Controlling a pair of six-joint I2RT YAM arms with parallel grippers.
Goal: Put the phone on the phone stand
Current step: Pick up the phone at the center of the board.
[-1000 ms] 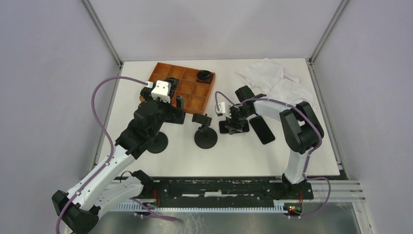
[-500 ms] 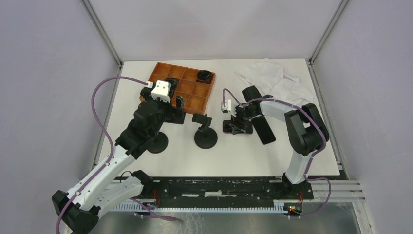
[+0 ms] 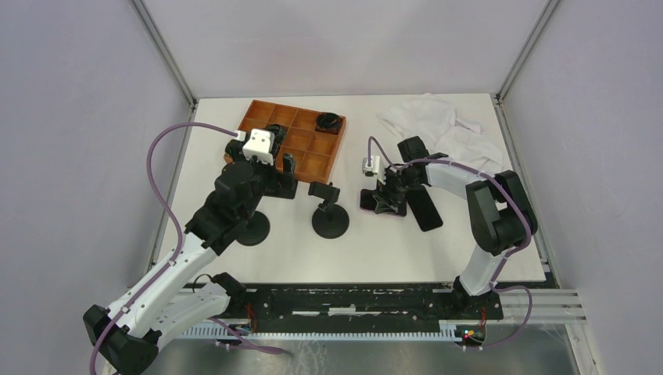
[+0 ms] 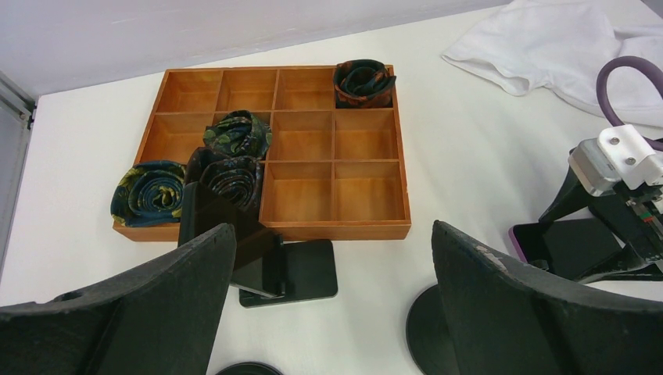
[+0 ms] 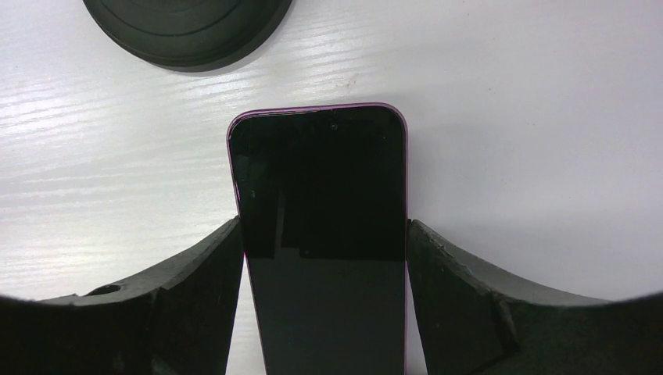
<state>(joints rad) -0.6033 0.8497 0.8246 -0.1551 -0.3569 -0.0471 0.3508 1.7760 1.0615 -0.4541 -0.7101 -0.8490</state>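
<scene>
- right wrist cam: phone point(image 5: 320, 250) runs off the bottom edge, so the lower part's a no-show. phone stand point(image 5: 188, 31) is chopped by the top edge, only a slice of the base visible
- same view: right gripper point(image 5: 323, 223) fingers point(image 5: 180, 312) are dark, soft n cropped at the bottom
- left wrist cam: left gripper point(image 4: 330, 226) fingers point(image 4: 125, 312) cut by the bottom edge, blurry. one covers part of the stand base, the other hides part of a black stand with a rectangular base
- white cloth point(image 4: 563, 47) clipped top right
- top cam: right gripper sits over the phone, both ends still show. left arm point(image 3: 227, 207) covers part of another round base point(image 3: 258, 232)
- tray point(image 3: 317, 164) contents too small to ID from up there
</scene>
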